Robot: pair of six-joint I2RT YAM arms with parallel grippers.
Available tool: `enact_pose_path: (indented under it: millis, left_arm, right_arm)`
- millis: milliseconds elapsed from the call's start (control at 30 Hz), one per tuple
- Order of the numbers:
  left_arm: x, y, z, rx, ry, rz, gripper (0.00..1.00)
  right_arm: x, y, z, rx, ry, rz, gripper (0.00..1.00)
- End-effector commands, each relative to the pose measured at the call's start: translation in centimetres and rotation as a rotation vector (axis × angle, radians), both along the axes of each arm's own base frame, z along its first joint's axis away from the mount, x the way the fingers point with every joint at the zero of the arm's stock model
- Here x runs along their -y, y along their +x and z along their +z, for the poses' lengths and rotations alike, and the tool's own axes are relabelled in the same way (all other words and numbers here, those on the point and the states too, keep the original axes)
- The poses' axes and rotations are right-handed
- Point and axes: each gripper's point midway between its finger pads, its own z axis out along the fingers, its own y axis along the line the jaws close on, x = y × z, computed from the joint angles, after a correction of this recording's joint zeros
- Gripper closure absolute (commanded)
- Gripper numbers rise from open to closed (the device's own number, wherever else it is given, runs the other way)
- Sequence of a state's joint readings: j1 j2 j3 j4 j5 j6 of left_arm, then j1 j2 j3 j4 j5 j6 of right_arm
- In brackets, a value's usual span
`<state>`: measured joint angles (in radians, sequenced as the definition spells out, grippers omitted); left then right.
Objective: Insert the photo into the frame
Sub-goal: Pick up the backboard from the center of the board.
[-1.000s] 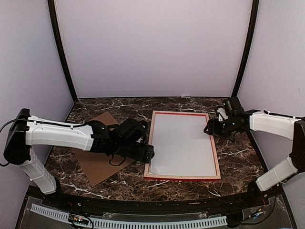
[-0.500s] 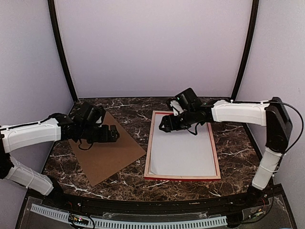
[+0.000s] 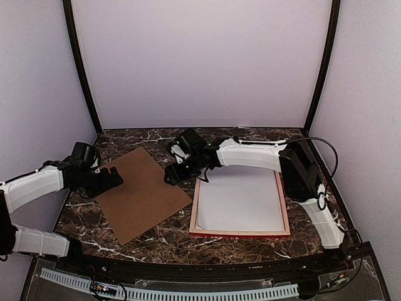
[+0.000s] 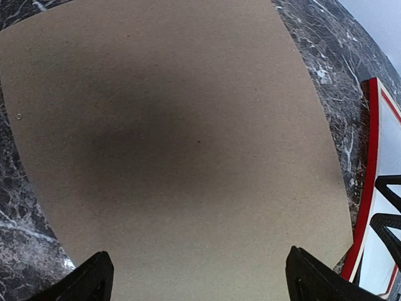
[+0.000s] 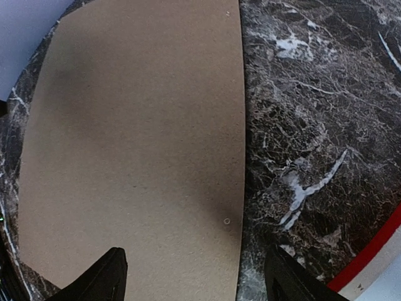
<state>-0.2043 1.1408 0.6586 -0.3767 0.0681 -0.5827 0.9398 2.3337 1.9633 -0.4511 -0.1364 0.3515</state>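
**Two released hands at the backing board; frame holds a white sheet**

1. Left hand (image 4: 200, 279): fingers spread wide, nothing between them. It hovers over the left side of the backing board (image 3: 141, 194).
2. Right hand (image 5: 195, 276): fingers also apart and empty. Its arm reaches across to the board's far right edge, in the gap between board and frame (image 3: 241, 233).
3. Backing board: plain brown, lying flat on the table (image 3: 156, 141), left of the frame and apart from it. Neither hand touches it.
4. Frame: flat on the table, right of centre, with its red rim showing.
5. Contents of frame: one white sheet (image 3: 241, 194) fills the opening. It is probably the photo lying face down, but no print shows to confirm it.

Step in hand, as judged: the sheet looks seated, and the board appears to be next, to close the back.

Next move calls for: getting a fingertip under the thin board's edge, since it lies flush with the table. The board then has to be carried right and squared to the frame.
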Motion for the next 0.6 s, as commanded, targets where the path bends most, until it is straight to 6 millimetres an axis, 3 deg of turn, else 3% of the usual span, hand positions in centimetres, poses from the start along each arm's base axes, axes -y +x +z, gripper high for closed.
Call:
enact_pose_path:
  millis: [0, 133, 367, 567]
  left_arm:
    - [-1.4, -0.6, -0.8, -0.028, -0.019, 0.033, 0.01]
    - [-3.1, -0.9, -2.4, -0.072, -0.024, 0.093, 0.01]
    - [-3.6, -2.2, -5.4, -0.147, -0.064, 0.129, 0.01]
    - [-3.7, -2.9, -6.9, -0.190, -0.086, 0.138, 0.01]
  right_arm:
    - [-0.4, 0.6, -1.6, -0.023, -0.038, 0.001, 0.24]
    - [-0.7, 0.6, -3.2, -0.045, -0.051, 0.005, 0.24]
    - [-1.3, 0.0, -4.8, -0.096, -0.034, 0.025, 0.25]
    - [-1.6, -0.6, -5.4, -0.130, -0.013, 0.032, 0.26]
